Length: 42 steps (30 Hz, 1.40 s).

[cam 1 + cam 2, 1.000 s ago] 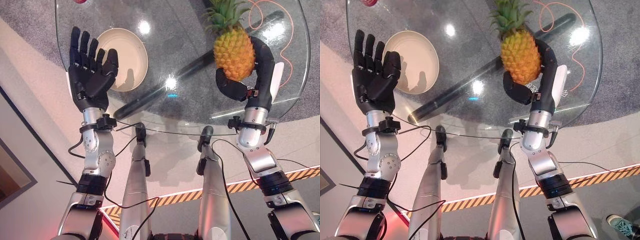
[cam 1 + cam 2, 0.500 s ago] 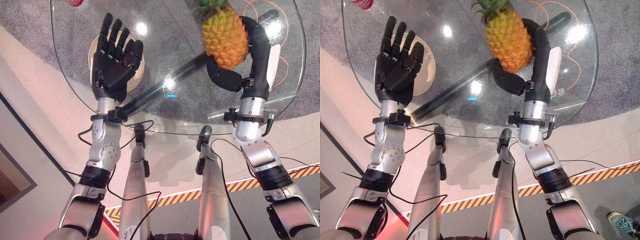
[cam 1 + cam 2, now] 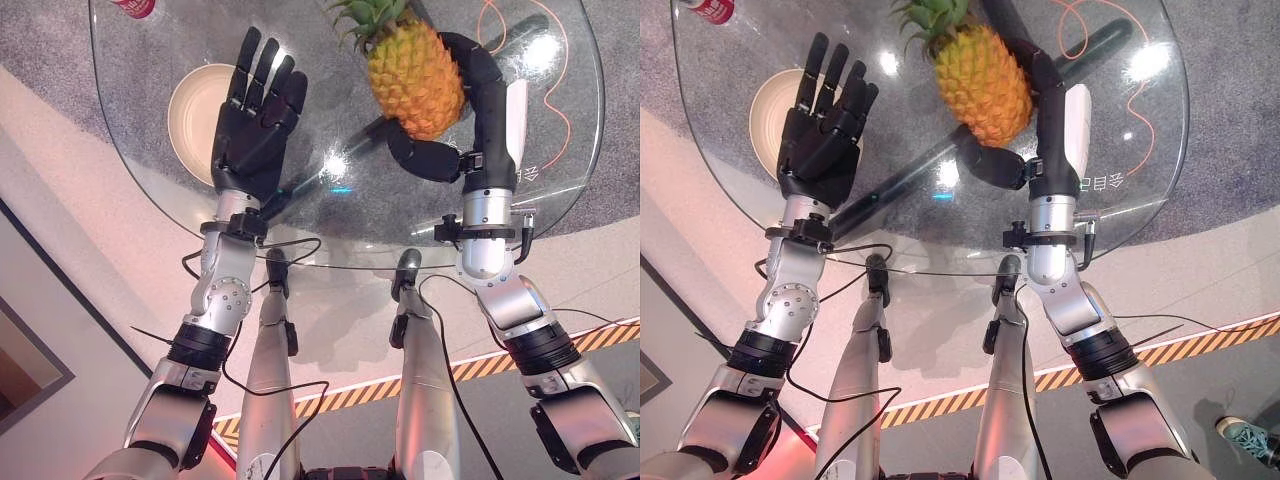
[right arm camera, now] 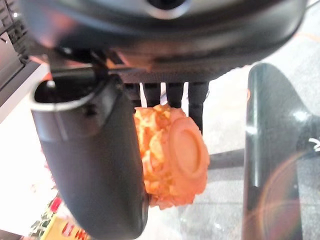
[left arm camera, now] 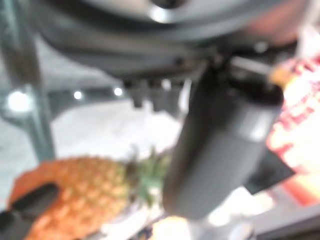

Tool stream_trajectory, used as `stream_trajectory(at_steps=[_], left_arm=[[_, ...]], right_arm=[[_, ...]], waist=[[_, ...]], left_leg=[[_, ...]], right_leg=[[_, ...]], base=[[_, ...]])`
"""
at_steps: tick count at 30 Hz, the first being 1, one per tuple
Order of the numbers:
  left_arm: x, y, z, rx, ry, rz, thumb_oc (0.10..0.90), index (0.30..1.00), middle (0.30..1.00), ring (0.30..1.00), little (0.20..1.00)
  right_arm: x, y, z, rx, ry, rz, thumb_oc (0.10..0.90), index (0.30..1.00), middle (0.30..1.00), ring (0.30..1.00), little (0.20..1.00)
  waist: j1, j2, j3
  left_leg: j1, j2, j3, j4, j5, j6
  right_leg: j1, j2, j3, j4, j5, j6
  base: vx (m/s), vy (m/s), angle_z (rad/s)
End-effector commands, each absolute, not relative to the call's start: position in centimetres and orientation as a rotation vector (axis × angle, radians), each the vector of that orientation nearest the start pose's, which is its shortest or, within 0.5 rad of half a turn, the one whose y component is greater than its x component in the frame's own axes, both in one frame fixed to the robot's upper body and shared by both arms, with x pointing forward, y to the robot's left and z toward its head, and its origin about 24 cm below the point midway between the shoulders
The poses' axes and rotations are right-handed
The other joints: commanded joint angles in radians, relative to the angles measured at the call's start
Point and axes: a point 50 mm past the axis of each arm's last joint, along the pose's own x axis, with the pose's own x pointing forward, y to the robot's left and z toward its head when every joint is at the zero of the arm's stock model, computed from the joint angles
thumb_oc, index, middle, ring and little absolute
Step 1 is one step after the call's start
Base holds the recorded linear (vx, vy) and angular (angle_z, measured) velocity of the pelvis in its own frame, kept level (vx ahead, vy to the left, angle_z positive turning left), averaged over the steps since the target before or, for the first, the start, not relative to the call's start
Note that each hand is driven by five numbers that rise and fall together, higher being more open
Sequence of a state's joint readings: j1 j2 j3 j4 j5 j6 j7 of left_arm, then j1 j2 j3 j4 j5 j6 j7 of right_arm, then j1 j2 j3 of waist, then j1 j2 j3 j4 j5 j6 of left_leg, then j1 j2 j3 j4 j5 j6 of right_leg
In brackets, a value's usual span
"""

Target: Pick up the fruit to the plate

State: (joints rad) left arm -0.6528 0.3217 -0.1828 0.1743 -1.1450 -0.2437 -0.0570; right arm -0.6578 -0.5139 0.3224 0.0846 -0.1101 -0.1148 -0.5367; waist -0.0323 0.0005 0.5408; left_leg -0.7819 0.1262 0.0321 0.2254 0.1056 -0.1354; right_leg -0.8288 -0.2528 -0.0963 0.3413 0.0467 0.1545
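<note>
A yellow-orange pineapple [image 3: 413,75] with a green crown hangs above the round glass table [image 3: 560,190], held in my right hand [image 3: 478,110], whose fingers and thumb curl round its lower body. The right wrist view shows the fruit's base [image 4: 172,160] between that hand's thumb and fingers. A cream plate [image 3: 195,105] lies on the table at the left. My left hand [image 3: 255,125] is raised beside the plate's right rim, fingers straight and spread, holding nothing. The pineapple [image 5: 75,192] also appears in the left wrist view.
A red can [image 3: 135,6] stands at the table's far left edge. An orange cord [image 3: 545,95] loops under the glass at the right. A dark bar [image 3: 900,190] of the table base runs diagonally beneath the glass.
My right hand has carried the pineapple leftward toward the table's middle. My left hand has moved right, off the plate, uncovering most of it.
</note>
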Motion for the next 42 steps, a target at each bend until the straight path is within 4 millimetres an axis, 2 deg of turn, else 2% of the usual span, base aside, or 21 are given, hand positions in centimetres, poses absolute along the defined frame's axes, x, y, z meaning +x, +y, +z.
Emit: stream_trajectory(at_steps=[1,15,42], left_arm=[[31.9,12.7,26.8,-0.783,-0.75,-0.597,0.8,0.9,0.9,0.9,0.9],[31.8,11.5,27.6,-0.787,-0.746,-0.632,0.8,0.9,0.9,0.9,0.9],[31.3,10.3,27.9,-0.807,-0.739,-0.721,0.8,0.9,0.9,0.9,0.9]], right_arm=[[28.3,-12.2,29.7,-0.425,-1.218,-0.123,0.1,0.3,0.3,0.3,0.2],[28.1,-10.8,30.2,-0.434,-1.233,-0.046,0.1,0.3,0.3,0.3,0.2],[28.2,-9.3,30.0,-0.472,-1.204,0.062,0.1,0.3,0.3,0.3,0.2]], waist=[[-0.002,-0.009,-0.021],[-0.003,-0.01,-0.021],[0.0,-0.01,-0.021]], left_leg=[[0.025,-0.038,0.037,0.027,-0.06,0.032],[0.019,-0.038,0.039,0.021,-0.053,0.031],[0.013,-0.043,0.038,0.017,-0.05,0.032]], right_leg=[[0.066,0.026,-0.043,-0.123,0.057,0.001],[0.06,0.025,-0.045,-0.125,0.06,0.003],[0.057,0.027,-0.047,-0.126,0.061,0.001]], base=[[0.0,0.0,0.0],[0.0,0.0,0.0],[0.0,0.0,0.0]])
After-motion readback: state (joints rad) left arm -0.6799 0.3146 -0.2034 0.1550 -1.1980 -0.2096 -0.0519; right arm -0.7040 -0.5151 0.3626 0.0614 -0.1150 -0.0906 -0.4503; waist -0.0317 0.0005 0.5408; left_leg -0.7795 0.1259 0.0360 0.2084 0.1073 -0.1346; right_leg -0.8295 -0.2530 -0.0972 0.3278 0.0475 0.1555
